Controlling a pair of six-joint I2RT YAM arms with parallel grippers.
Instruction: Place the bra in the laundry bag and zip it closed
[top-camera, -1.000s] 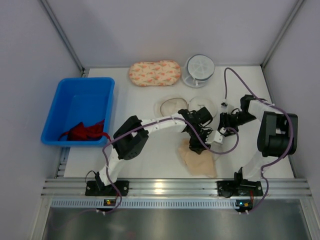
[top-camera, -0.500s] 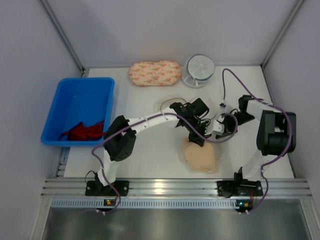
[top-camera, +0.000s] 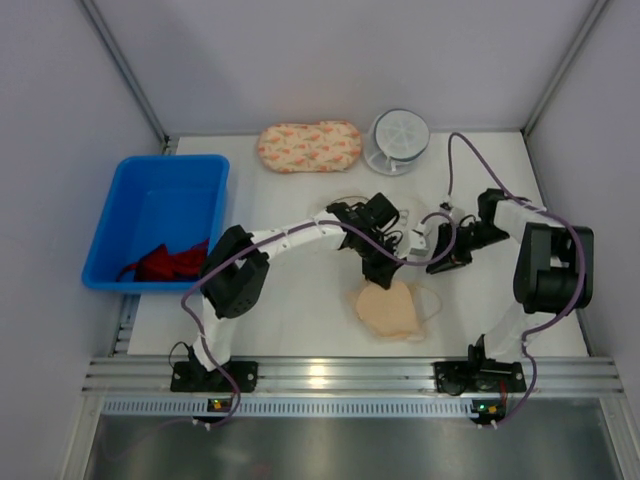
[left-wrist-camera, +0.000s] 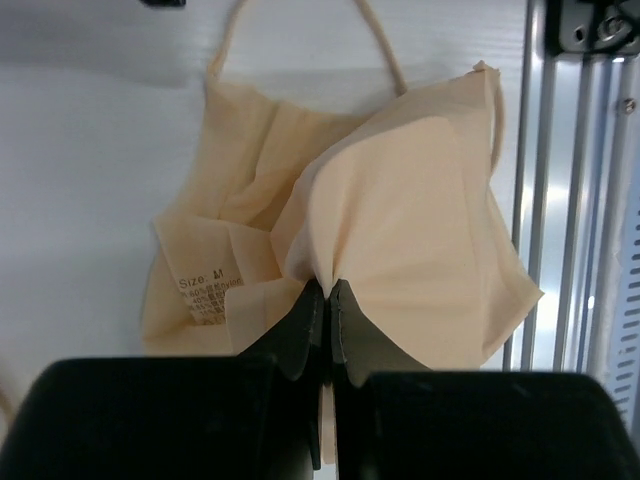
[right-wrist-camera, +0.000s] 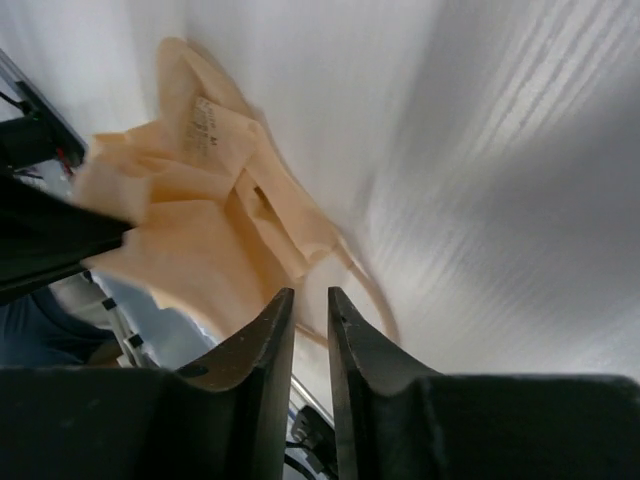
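The beige bra (top-camera: 390, 308) hangs bunched near the table's front, with its size label showing in the left wrist view. My left gripper (top-camera: 384, 268) is shut on a fold at the bra's (left-wrist-camera: 400, 190) top edge, the jaws pressed tight on the fabric (left-wrist-camera: 328, 287). My right gripper (top-camera: 436, 262) is just to the right of it, slightly open with nothing between its fingers (right-wrist-camera: 311, 296). From there the bra (right-wrist-camera: 190, 240) and a strap lie ahead. The mesh laundry bag (top-camera: 330, 207) lies behind, mostly hidden under both arms.
A blue bin (top-camera: 150, 180) with a red cloth (top-camera: 168, 263) stands at the left. A peach floral pouch (top-camera: 309, 146) and a white round ribbed container (top-camera: 399, 138) sit at the back. An aluminium rail (top-camera: 330, 375) runs along the near edge.
The left gripper shut on the bra and drew it up and slightly left. The right gripper closed, then opened a little and shifted back.
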